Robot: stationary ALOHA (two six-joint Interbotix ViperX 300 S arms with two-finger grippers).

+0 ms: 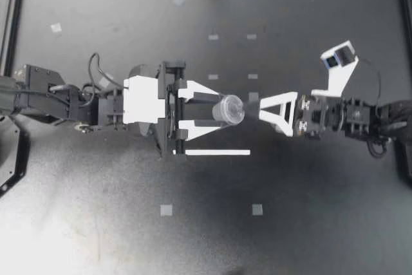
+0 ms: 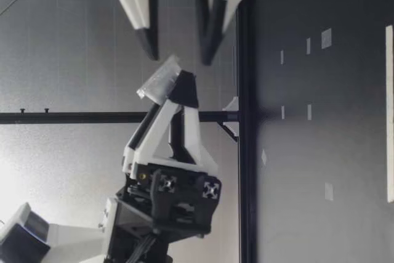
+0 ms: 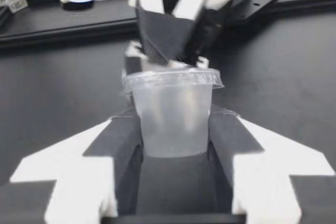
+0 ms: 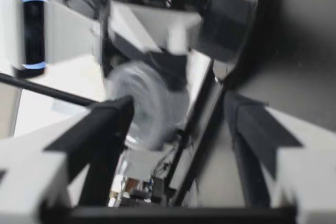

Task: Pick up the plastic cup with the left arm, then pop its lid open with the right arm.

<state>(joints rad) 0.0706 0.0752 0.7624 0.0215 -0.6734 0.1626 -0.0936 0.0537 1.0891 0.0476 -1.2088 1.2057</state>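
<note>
**Cup point(image 1: 228, 109) pinched in our left jaws, right jaws spread just beyond its lid**

We see the clear plastic cup clamped in our left jaws, which press on its sides from both flanks at the end of our left arm point(image 1: 51, 94). In the left wrist view the cup point(image 3: 173, 114) sits between the jaws with its lid point(image 3: 173, 80) pointing ahead of them. Its base is sunk between the jaws. Whether anything is inside, we cannot tell. The low view shows the cup point(image 2: 160, 81) held well above the worktop point(image 1: 309, 210), lid turned toward our right jaws.

Our right jaws, at the end of our right arm point(image 1: 360, 117), stand spread, their tips just ahead of the lid, one to each side. We cannot tell whether either tip touches it. In the right wrist view the cup point(image 4: 144, 106) is only a pale smear ahead of the jaws, closer to one than the other.

Beside our left jaws, down on the worktop, lies a white strip point(image 1: 212, 152), with small tape squares point(image 1: 166, 210) scattered about. Both arms are cut off at the edges of the top view.
</note>
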